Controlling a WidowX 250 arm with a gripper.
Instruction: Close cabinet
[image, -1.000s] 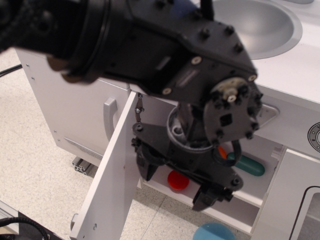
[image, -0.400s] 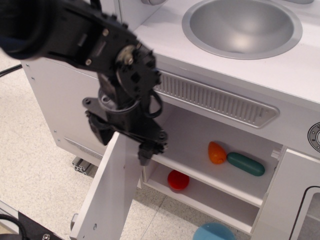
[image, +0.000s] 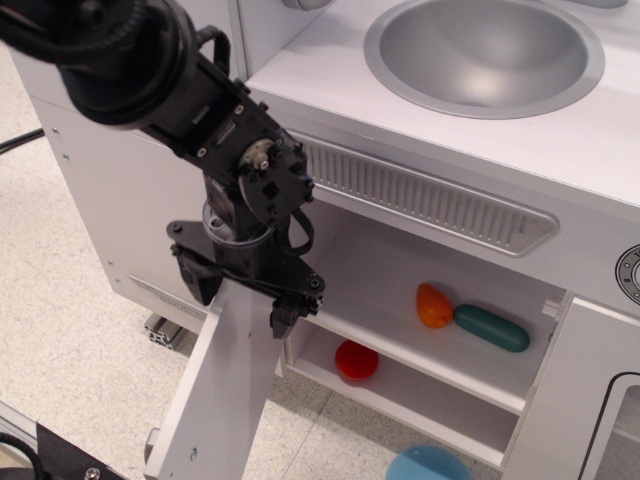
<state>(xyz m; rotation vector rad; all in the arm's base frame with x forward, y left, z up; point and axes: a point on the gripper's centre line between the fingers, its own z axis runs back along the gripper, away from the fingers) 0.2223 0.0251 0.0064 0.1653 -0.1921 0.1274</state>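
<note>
cabinet (image: 440, 350) is wide open right now, sitting under the counter (image: 600, 140) below the grey sink (image: 487, 52), with its flat white door (image: 225, 400) swung out toward the camera on the left side of the opening. the tool (image: 245, 290) is right at the top edge of that door, one dark finger on the outer face and one just over the inner side, so it looks like it straddles the edge, but i can't tell if it's actually pinching the door or just spread around it. the thing that matters for the next bit: the opening lies to the right of the tool and back toward the shelf (image: 430, 352), and the door's long edge runs from the tool down toward the floor, hinged on the cabinet's left wall. so the push probably has to go rightward and inward, swinging the door's free edge across the front. inside the cabinet there's an orange thing (image: 433, 306) and a green capsule (image: 491, 328) on the shelf and a red ball (image: 356, 360) below, all set back, so they shouldn't block the door i'd guess.
</note>
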